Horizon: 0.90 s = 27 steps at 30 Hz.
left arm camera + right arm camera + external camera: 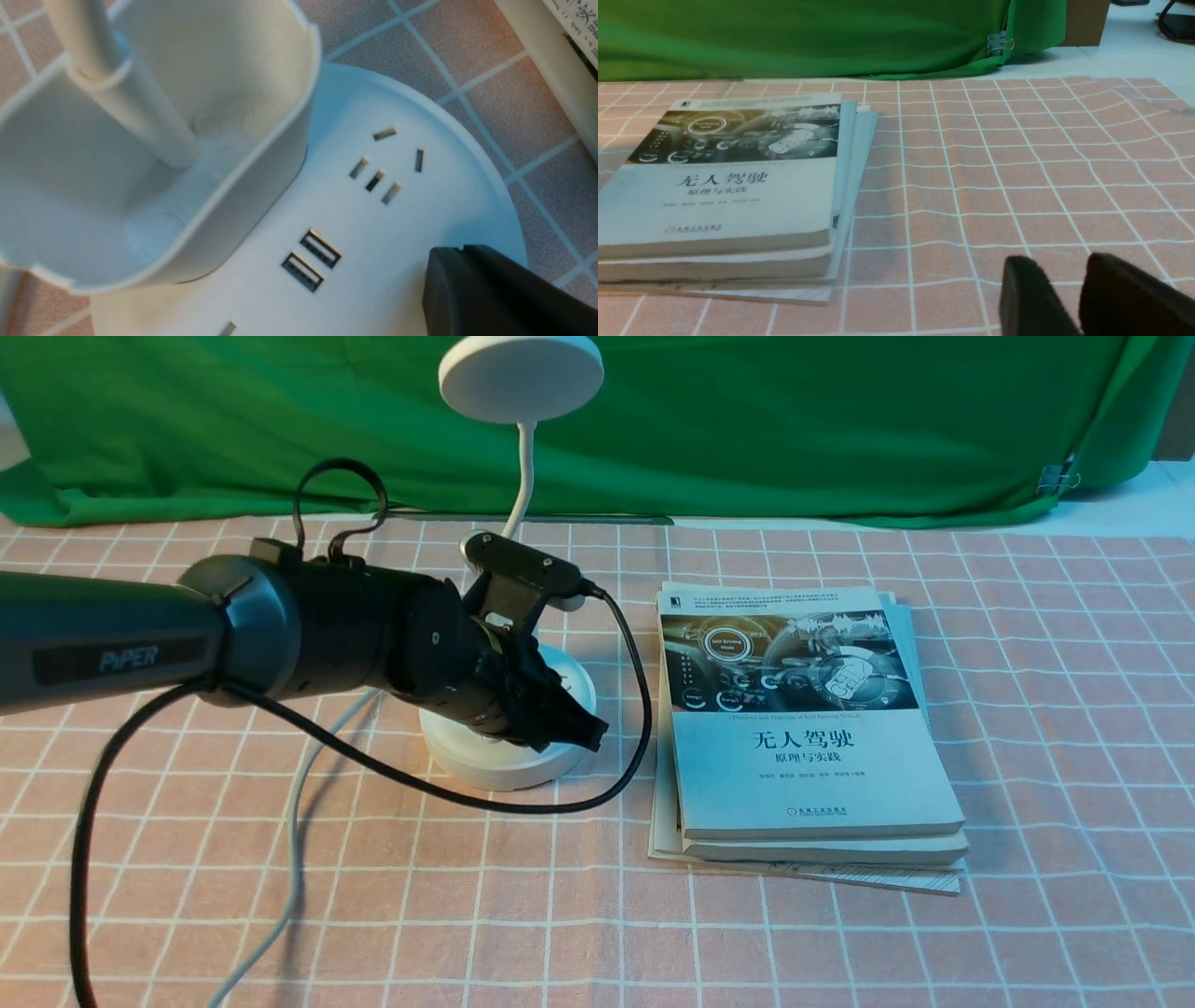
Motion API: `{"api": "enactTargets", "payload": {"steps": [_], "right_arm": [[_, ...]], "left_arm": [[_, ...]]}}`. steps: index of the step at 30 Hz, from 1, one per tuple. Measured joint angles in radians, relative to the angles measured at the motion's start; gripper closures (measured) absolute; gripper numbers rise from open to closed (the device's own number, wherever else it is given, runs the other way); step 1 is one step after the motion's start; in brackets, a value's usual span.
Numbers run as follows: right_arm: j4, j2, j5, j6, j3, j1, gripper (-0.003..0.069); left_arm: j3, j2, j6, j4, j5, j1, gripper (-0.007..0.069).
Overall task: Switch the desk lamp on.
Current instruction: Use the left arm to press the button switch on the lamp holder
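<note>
The white desk lamp stands mid-table, its disc head [520,375] on a thin bent neck [525,476] above the round base [504,767]. My left gripper [586,728] is shut, its tips low over the base's right part; whether they touch it I cannot tell. In the left wrist view the shut tips [460,254] sit over the base [402,224] near its rim, beside slot sockets [380,161] and two USB ports [310,261], with the cup [261,154] behind. In the right wrist view my right gripper [1059,273] hovers over bare cloth, slightly open and empty.
A stack of books [803,709] lies just right of the lamp, also seen as the book stack [728,186] in the right wrist view. The lamp's white cord [297,821] and my arm's black cable [523,798] trail across the pink checked cloth. A green backdrop [747,420] hangs behind.
</note>
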Motion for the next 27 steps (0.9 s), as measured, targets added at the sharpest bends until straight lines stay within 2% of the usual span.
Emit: {"api": "enactTargets", "payload": {"steps": [27], "right_arm": [[0.000, 0.000, 0.000, 0.000, 0.000, 0.000, 0.0421]], "left_arm": [[0.008, -0.007, 0.001, -0.005, -0.032, 0.000, 0.0603]]}}
